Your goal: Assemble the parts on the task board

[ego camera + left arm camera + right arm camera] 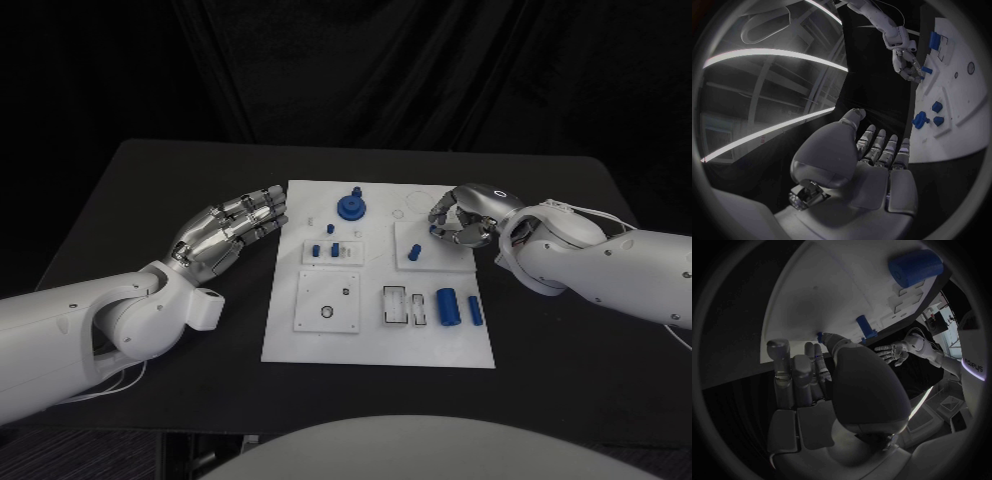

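Our left hand (231, 232) lies at the left edge of the task board (378, 345), fingers stretched out side by side and holding nothing; its fingertips point toward the board's far left corner. Our right hand (464, 214) sits at the board's far right edge with its fingers curled inward. In the right wrist view a small blue piece (820, 335) shows at its fingertips, but we cannot tell whether the fingers pinch it or only touch it.

Under both hands spreads the black desk (130, 200), and on it the white board, a long plate with raised white panels and cut-out slots.

Nearest our right hand, just inside its fingers, a small blue peg (413, 252) stands on a square panel. Between the two hands, at the far end, a round blue knob (351, 207) stands upright. Close to our left fingertips a cluster of small blue pegs (333, 248) sits on a narrow panel. Nearer our body from the right hand, a blue cylinder (447, 306) and a thinner blue bar (475, 310) lie side by side.
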Controlling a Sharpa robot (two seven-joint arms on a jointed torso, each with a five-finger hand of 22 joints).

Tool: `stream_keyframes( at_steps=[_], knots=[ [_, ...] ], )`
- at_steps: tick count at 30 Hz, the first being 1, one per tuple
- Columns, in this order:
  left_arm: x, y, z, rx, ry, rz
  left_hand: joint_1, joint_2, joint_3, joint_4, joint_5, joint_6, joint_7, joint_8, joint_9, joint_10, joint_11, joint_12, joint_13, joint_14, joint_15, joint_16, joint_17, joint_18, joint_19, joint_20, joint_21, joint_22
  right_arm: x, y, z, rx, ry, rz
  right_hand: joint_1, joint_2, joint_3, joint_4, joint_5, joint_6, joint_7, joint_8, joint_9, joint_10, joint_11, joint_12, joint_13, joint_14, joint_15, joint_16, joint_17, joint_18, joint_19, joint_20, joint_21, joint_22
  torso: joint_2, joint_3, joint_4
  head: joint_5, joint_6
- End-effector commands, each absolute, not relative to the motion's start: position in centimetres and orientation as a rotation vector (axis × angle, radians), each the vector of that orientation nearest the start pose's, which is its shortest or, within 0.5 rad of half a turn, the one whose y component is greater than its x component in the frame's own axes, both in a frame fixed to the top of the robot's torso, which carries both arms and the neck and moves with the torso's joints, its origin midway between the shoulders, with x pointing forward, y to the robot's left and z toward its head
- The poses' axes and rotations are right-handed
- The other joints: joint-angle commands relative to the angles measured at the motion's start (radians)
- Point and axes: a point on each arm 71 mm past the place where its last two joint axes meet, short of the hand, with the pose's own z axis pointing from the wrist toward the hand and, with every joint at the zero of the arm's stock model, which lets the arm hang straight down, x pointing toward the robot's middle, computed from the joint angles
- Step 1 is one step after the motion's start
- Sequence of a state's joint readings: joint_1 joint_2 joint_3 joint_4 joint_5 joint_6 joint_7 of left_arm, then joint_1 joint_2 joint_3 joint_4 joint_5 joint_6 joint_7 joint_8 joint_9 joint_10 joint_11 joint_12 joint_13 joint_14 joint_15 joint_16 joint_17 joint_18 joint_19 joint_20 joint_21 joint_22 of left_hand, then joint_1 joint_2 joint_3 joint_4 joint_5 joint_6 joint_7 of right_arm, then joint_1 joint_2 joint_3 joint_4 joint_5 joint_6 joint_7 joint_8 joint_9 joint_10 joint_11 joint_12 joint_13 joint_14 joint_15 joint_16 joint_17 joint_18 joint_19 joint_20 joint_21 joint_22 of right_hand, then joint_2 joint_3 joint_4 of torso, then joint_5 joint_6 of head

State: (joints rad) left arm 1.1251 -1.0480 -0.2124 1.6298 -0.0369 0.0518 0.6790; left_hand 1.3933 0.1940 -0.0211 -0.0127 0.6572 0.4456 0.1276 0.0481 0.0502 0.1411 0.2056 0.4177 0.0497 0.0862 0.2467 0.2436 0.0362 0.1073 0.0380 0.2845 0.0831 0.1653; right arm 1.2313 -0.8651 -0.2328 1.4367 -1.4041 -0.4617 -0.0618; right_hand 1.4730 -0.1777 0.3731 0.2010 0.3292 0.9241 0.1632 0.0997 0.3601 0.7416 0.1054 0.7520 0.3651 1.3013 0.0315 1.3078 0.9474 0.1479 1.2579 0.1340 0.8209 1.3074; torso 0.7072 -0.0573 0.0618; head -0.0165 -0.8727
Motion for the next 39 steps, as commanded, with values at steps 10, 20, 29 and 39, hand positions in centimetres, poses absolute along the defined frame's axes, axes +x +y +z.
stream_keyframes(
  at_steps=[10,20,29,39],
  knots=[
    [41.2,26.2,-23.1,-0.994,1.336,-1.951,-0.015,0.002,0.018,-0.005,-0.005,0.022,0.023,0.010,0.004,0.009,0.003,0.015,0.002,0.002,0.007,0.014,0.002,0.000,0.007,0.007,0.006,0.000,47.8,-23.9,-23.8,-0.135,1.688,0.559,0.040,0.009,0.022,-0.039,0.028,0.052,-0.010,0.023,0.005,0.050,-0.013,-0.005,-0.008,0.007,-0.013,0.004,0.016,-0.011,0.011,-0.010,0.031,0.085,0.000,0.0003,0.0000,0.000,0.000],
    [41.2,26.1,-23.2,-0.997,1.343,-1.952,-0.020,0.001,0.028,-0.009,-0.006,0.048,0.039,0.016,0.007,0.013,-0.001,0.022,0.002,0.005,0.008,0.022,0.003,-0.001,0.009,0.007,0.005,-0.001,47.8,-23.7,-23.8,-0.138,1.679,0.566,0.053,0.015,0.028,-0.061,0.034,0.083,-0.018,0.041,0.016,0.089,-0.024,-0.004,-0.012,0.013,-0.023,0.007,0.021,-0.013,0.018,-0.019,0.049,0.089,0.001,0.0005,0.0002,-0.001,0.000],
    [41.1,26.2,-23.3,-1.001,1.350,-1.950,-0.023,0.001,0.035,-0.011,-0.006,0.073,0.049,0.023,0.010,0.015,-0.002,0.027,0.003,0.006,0.009,0.026,0.003,-0.002,0.011,0.007,0.005,-0.001,47.7,-23.8,-23.3,-0.131,1.611,0.588,0.088,0.033,0.045,-0.113,-0.004,0.137,-0.039,0.088,0.069,0.174,-0.054,-0.012,-0.019,0.031,-0.049,0.006,0.027,-0.019,0.038,-0.044,0.098,0.097,0.000,0.0006,-0.0009,0.004,0.000],
    [41.2,26.2,-23.4,-1.006,1.359,-1.940,-0.024,0.002,0.039,-0.012,-0.007,0.082,0.053,0.026,0.011,0.017,0.000,0.029,0.003,0.008,0.009,0.030,0.003,-0.002,0.012,0.007,0.006,0.000,47.3,-24.1,-22.4,-0.118,1.561,0.601,0.068,0.030,0.055,-0.108,-0.048,0.151,-0.046,0.107,0.107,0.196,-0.060,-0.041,-0.028,0.039,-0.055,-0.003,0.021,-0.022,0.043,-0.050,0.111,0.098,0.000,0.0006,0.0002,0.007,0.000]
  ],
)
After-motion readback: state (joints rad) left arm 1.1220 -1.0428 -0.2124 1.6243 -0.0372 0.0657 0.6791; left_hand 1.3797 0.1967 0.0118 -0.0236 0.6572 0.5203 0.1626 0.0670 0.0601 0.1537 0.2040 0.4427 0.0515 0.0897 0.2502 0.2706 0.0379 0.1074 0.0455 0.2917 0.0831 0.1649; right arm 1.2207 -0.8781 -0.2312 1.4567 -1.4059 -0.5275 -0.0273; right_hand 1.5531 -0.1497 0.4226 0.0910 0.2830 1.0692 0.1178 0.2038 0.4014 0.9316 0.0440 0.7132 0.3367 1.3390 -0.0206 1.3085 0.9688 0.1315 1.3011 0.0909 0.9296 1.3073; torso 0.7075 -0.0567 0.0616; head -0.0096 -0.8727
